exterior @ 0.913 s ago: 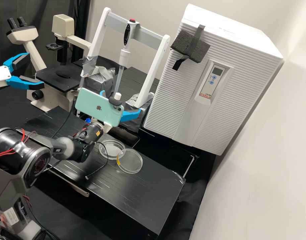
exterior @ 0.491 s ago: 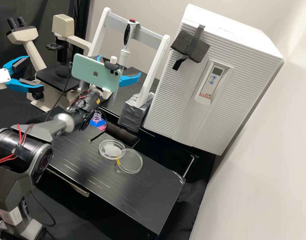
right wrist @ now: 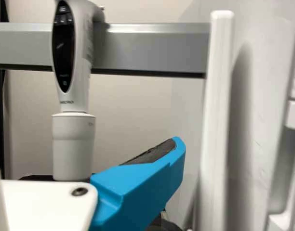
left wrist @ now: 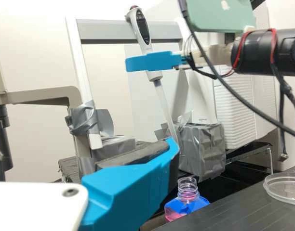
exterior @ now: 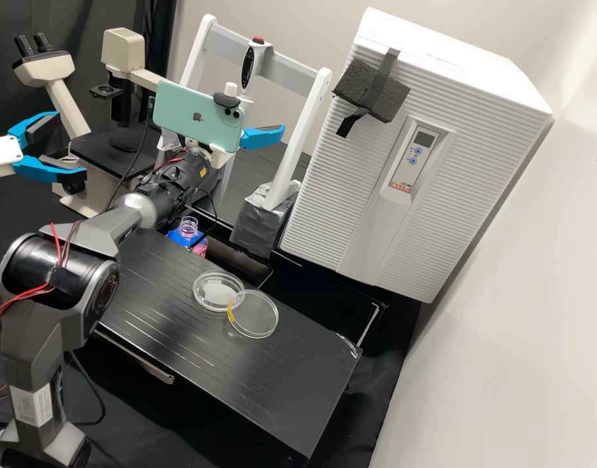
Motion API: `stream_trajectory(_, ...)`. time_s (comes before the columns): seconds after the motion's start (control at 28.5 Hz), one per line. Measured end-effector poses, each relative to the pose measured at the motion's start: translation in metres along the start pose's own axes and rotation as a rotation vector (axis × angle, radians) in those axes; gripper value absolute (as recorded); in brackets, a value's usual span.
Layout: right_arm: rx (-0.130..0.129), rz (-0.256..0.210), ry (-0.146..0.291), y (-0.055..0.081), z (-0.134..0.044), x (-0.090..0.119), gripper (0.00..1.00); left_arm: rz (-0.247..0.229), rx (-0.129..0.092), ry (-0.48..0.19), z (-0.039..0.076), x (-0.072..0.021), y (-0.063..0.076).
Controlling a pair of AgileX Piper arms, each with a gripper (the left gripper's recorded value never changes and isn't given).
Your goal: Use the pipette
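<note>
Left gripper (exterior: 69, 144) is being held well off to the side of the rack (exterior: 292, 66), fingers spread wide, nothing gripped. Right gripper (exterior: 256, 127) is being held at the rack, fingers apart, one finger just beside the pipette (exterior: 248, 65), gap showing, not clamped. Pipette is being carried upright on the rack's crossbar.

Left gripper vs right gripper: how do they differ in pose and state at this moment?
Place: the left gripper sits beside the microscope, while the right gripper is at the pipette hanging on the white stand.
Height: the left gripper is low, about level with the microscope's stage; the right gripper is raised to the pipette's lower body.
Shared: both are open, with blue fingers, and neither is shut on anything.
</note>
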Motion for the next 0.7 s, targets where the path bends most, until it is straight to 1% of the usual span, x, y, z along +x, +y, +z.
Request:
stream_trajectory(0.07,-0.004,-0.005,-0.006,-0.002,-0.001,0.004,0.00,-0.002,0.000,0.002,-0.001,0.0002,-0.001)
stream_trajectory(0.14,0.002,-0.001,-0.012,-0.002,-0.001,0.007,0.00,-0.004,-0.001,0.003,-0.001,0.0009,-0.001)
stream_trajectory(0.21,0.014,0.003,-0.019,-0.001,-0.002,0.009,0.00,-0.003,-0.006,0.002,-0.001,0.0013,-0.001)
stream_trajectory(0.25,0.010,0.008,-0.018,0.001,-0.003,0.010,0.00,-0.001,-0.016,0.002,-0.001,0.0023,0.000)
stream_trajectory(0.35,0.013,0.017,-0.012,0.004,-0.005,0.011,0.00,0.001,-0.020,0.004,-0.002,0.0040,0.000)
stream_trajectory(0.39,0.015,0.019,-0.012,0.004,-0.005,0.011,0.00,0.003,-0.020,0.005,-0.002,0.0045,0.001)
stream_trajectory(0.46,0.009,0.020,-0.012,0.004,-0.006,0.011,0.00,0.001,-0.020,0.005,-0.002,0.0047,0.000)
stream_trajectory(0.53,0.009,0.020,-0.012,0.004,-0.006,0.011,0.00,0.001,-0.020,0.005,-0.002,0.0047,0.000)
stream_trajectory(0.7,0.008,0.016,-0.014,0.001,-0.006,0.015,0.00,0.002,-0.020,0.005,-0.002,0.0050,0.000)
